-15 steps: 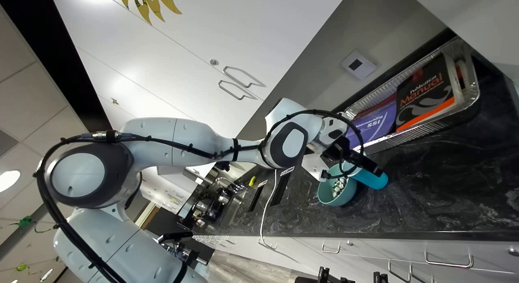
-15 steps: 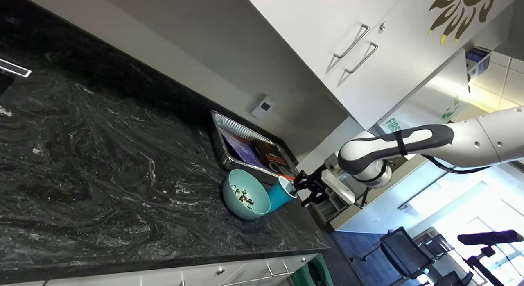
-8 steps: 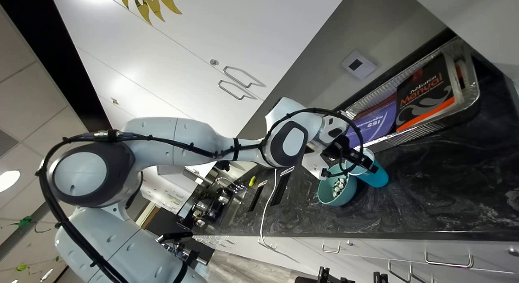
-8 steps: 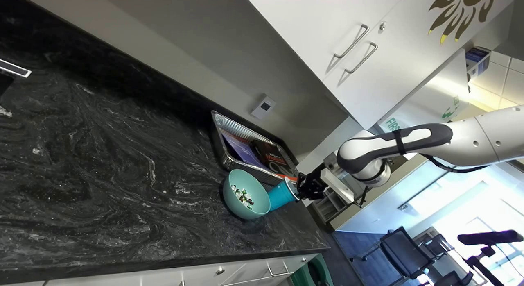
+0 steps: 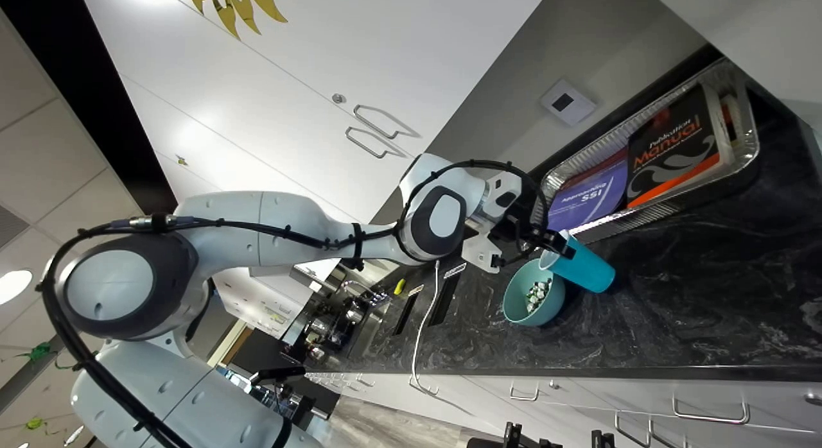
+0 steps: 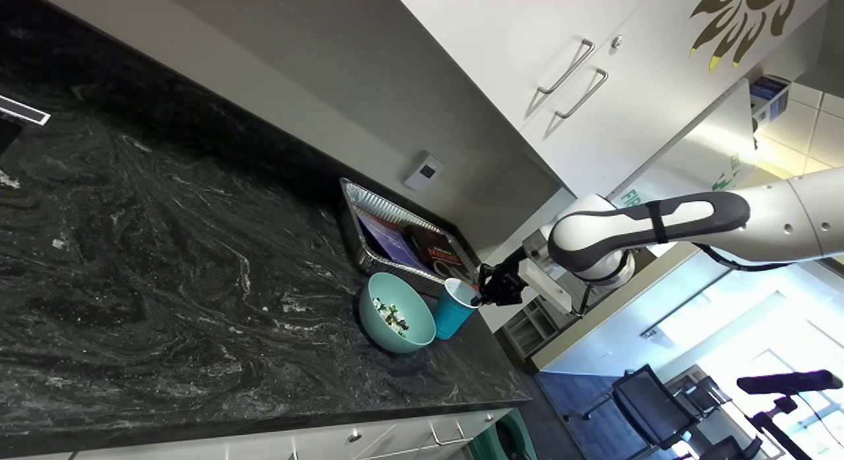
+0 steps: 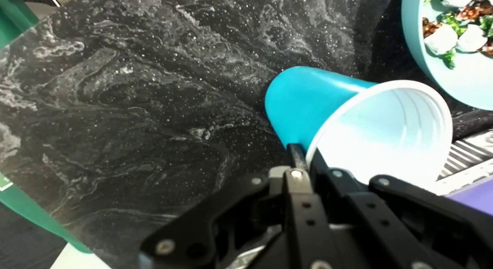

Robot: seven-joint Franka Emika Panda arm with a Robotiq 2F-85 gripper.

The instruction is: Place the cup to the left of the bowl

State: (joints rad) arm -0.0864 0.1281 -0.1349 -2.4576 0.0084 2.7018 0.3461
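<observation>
Both tips of the black two-fingered metal claw [image 7: 307, 156] stand pinched, only the wall of the light-blue, white-lined plastic cup [image 7: 304, 101] between them, one tip seemingly inside the rim, one outside, at its 8 o'clock in the wrist view. Whether the cup's base touches the black, pale-veined stone countertop [image 7: 154, 145] I cannot tell. In both exterior views the cup is at 2 to 3 o'clock from the round teal-green bowl [image 6: 407, 298], just beside; the wrist view shows a strip of stone separating them.

I judge the grip made, the carry not yet begun. Next calls for raising the cup above the bowl's rim, taking it to the 9 o'clock side, reading left as those views show it, and lowering it upright.

In an exterior view the rectangular silver foil tray [image 6: 377, 203] lies near the cup at 11 o'clock, the countertop's end at 4. The broadest stretch of stone spreads from the bowl toward 9, so most room should be there.
</observation>
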